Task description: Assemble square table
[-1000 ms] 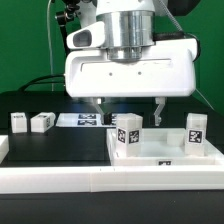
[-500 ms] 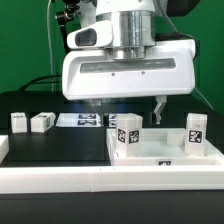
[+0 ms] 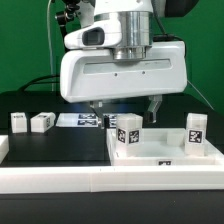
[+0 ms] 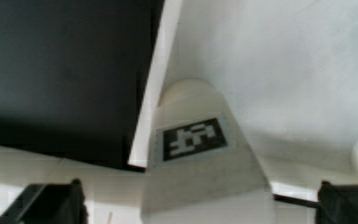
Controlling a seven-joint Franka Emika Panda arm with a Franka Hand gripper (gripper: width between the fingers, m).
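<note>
Exterior view: the gripper [image 3: 126, 108] hangs with its jaws spread wide and holds nothing, its fingers either side of the near leg's top. That leg stands on the table top [image 3: 160, 152], and a second leg [image 3: 195, 130] stands toward the exterior view's right. Two loose legs [image 3: 18, 122] [image 3: 41, 122] lie close together on the black surface toward the exterior view's left. Risk: if the gripper comes down off-centre, a finger could knock the near leg and tip it over. Wrist view: probably the same near leg [image 4: 194, 140] sits between the fingertips [image 4: 51, 203], close to the table top's edge. Risk: a skewed close could twist the leg or shove it off that edge. Cannot tell whether the leg is seated in a socket.
</note>
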